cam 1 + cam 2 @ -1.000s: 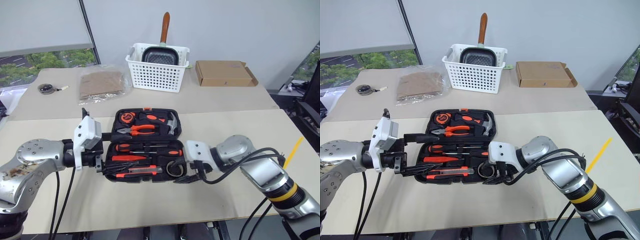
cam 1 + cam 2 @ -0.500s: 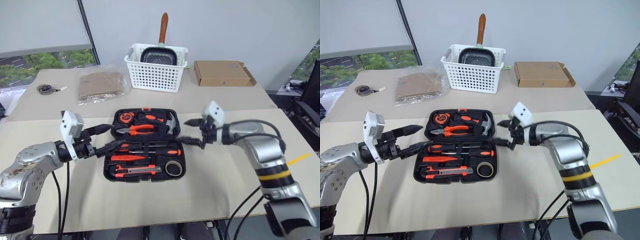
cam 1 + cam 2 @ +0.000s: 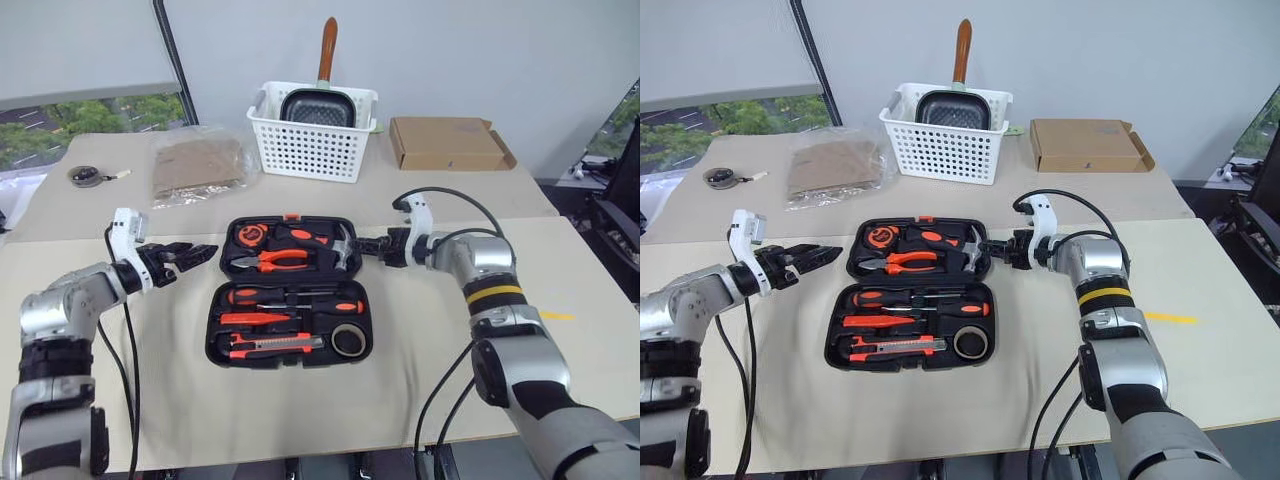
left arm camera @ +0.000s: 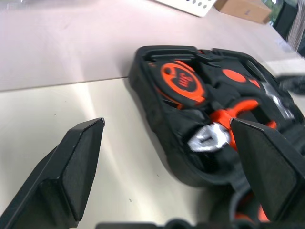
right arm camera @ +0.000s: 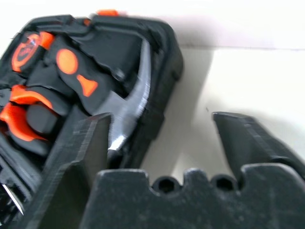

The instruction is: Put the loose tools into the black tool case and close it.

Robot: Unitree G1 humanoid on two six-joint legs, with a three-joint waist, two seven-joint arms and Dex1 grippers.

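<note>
The black tool case [image 3: 290, 290] lies open flat mid-bench with the loose tools [image 3: 290, 318] slotted in both its halves, so both empty, spread-fingered pincers, left pincer [image 3: 188, 254] and right pincer [image 3: 368, 246], flank its far half, apparently poised to fold it shut.

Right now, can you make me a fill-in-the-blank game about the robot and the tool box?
1. The black tool case lies ____ on the table.
2. The frying pan sits in the white ____.
3. The tape roll sits in the case's ____ half.
4. The cardboard box lies on the basket's ____ side.

Missing words: open; basket; near; right
</note>
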